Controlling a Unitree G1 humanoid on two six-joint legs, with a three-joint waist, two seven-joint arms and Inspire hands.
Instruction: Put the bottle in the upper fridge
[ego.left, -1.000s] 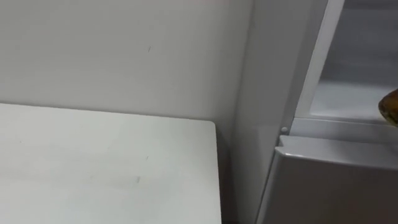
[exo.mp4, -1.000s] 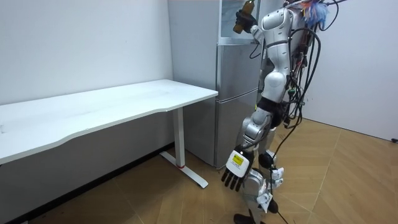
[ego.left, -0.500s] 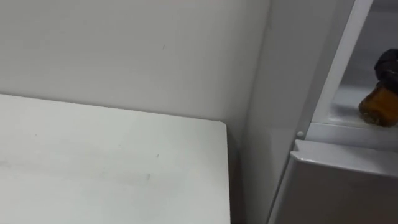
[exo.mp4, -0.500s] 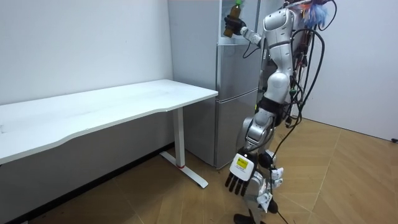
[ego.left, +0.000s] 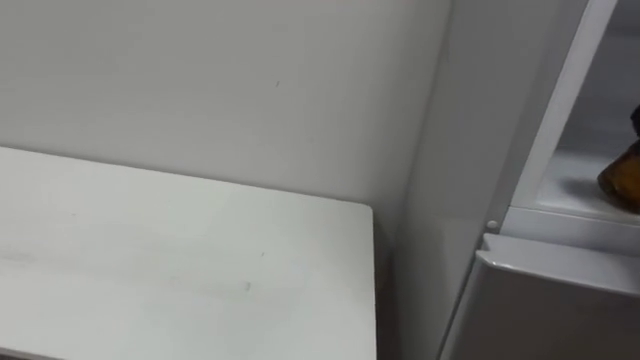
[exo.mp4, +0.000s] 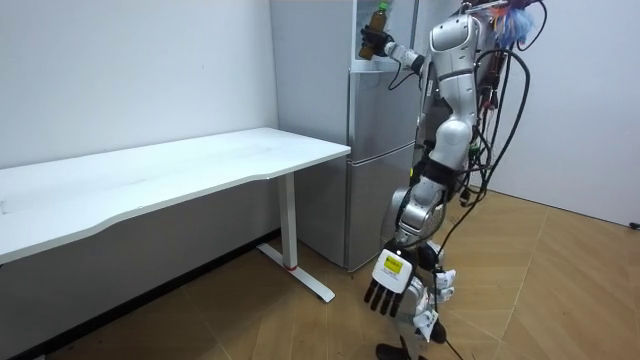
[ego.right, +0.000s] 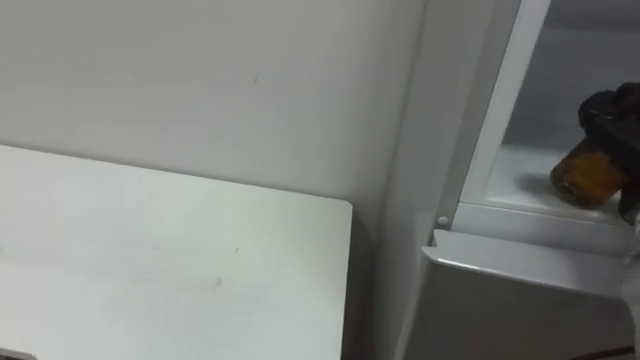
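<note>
Bottle (ego.right: 578, 172): amber; held just inside the fridge (ego.right: 520, 295) upper compartment, low over the shelf's front, apparently ready for setting down; right hand (ego.right: 610, 112) clasped round its middle; left hand (exo.mp4: 385, 292) hangs slack, idle.

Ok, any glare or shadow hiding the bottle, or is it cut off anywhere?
Left eye view: the bottle is cut by the right edge. Right eye view: no glare, bottle base plain under the dark right hand, a soft shadow beside it on the fridge shelf. Room view: even light, bottle clear; left hand hangs low.
</note>
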